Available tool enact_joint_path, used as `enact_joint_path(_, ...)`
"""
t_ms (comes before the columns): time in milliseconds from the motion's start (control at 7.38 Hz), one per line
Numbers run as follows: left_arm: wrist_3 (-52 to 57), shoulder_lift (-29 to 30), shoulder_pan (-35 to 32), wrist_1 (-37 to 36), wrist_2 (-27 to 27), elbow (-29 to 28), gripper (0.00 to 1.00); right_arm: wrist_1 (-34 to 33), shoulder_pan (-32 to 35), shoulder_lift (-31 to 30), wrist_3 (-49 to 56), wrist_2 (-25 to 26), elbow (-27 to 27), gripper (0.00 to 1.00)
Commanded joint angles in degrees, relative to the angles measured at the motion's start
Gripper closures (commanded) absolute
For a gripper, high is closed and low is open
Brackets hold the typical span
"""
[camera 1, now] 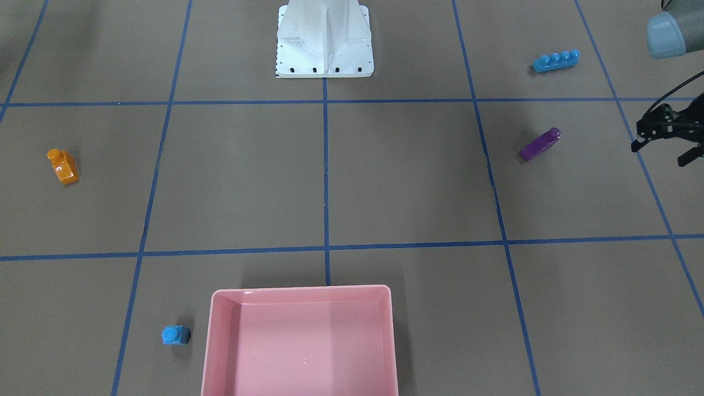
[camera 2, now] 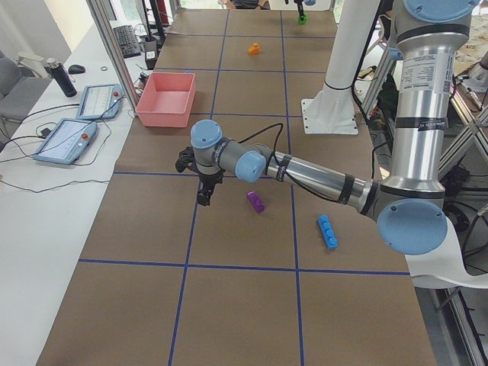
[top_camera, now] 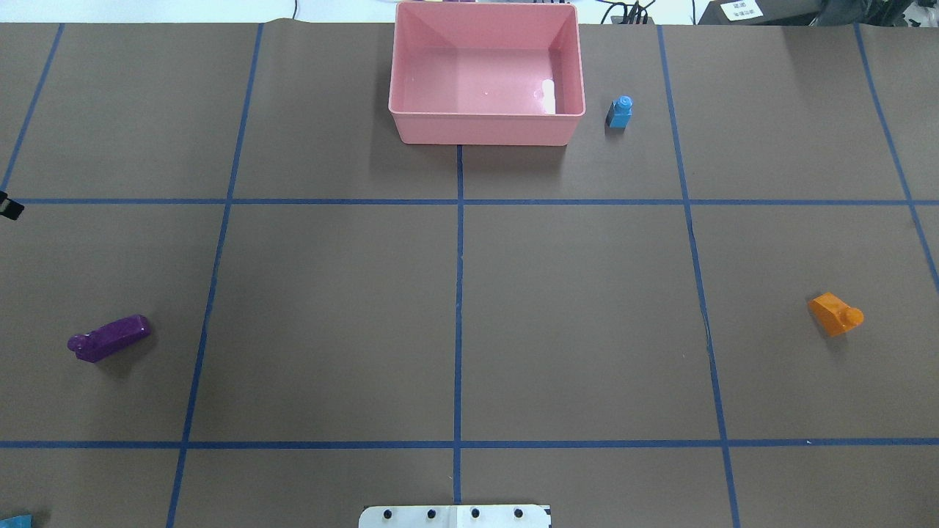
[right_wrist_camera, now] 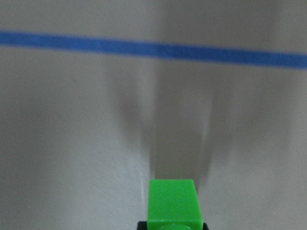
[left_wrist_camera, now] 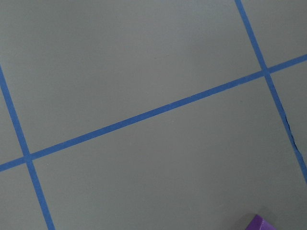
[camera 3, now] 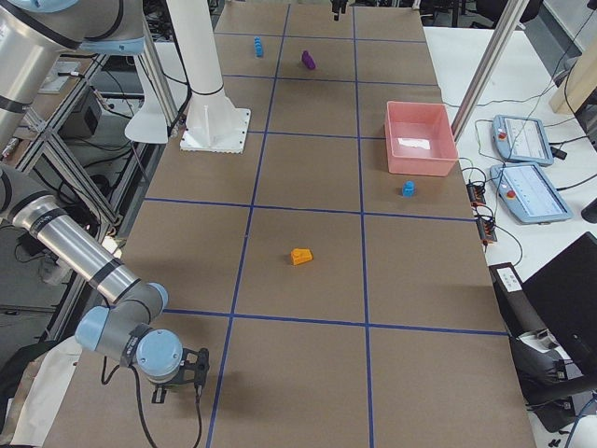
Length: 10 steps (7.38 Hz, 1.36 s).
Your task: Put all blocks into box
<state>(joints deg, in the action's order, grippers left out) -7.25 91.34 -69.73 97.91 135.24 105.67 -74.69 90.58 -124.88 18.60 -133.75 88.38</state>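
The pink box is empty and stands at the table's far side from me, also in the overhead view. A tiny blue brick sits beside it. A long blue brick and a purple brick lie on my left side. My left gripper hovers open just outboard of the purple brick. An orange wedge lies on my right side. My right gripper is low over the table's right end. In its wrist view a green brick is held between its dark tips.
The white metal base stands at the table's middle near edge. Blue tape lines divide the brown table into squares. Two control tablets lie off the table beyond the box.
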Motion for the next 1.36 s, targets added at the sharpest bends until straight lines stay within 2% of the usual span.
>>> enact_joint_path(0, -1.8, -1.3, 8.3, 0.0, -1.7, 4.8, 0.00, -16.1, -0.1, 7.0, -3.1, -2.2, 12.5, 1.00)
enact_joint_path(136, -1.2, -8.0, 13.9, 0.7, -5.0, 9.7, 0.00, -19.5, -0.8, 12.2, -3.3, -5.4, 12.9, 1.00)
enact_joint_path(271, -1.3, -13.4, 22.3, 2.3, -11.6, 14.8, 0.00, -21.4, -2.7, 17.8, -6.9, -6.9, 13.0, 1.00)
enact_joint_path(407, -1.2, -17.4, 29.7, 2.5, -15.8, 17.8, 0.00, -21.5, -4.3, 22.2, -12.1, -7.1, 13.5, 1.00)
enact_joint_path(678, -1.2, -21.9, 40.9, 2.5, -20.8, 19.7, 0.01, -21.5, -8.9, 31.6, -26.3, -8.1, 13.7, 1.00)
enact_joint_path(949, -1.3, -28.8, 50.6, 4.4, -26.4, 21.9, 0.03, -21.5, -12.9, 38.2, -30.6, -8.6, 13.1, 1.00)
enact_joint_path(1085, -2.6, -29.9, 57.8, 4.5, -30.7, 21.9, 0.02, -21.5, -15.1, 41.9, -34.9, -9.4, 13.0, 1.00)
enact_joint_path(1220, -4.9, -30.3, 61.7, 4.5, -31.1, 20.1, 0.03, -21.5, -17.3, 46.4, -41.3, -9.4, 13.0, 1.00)
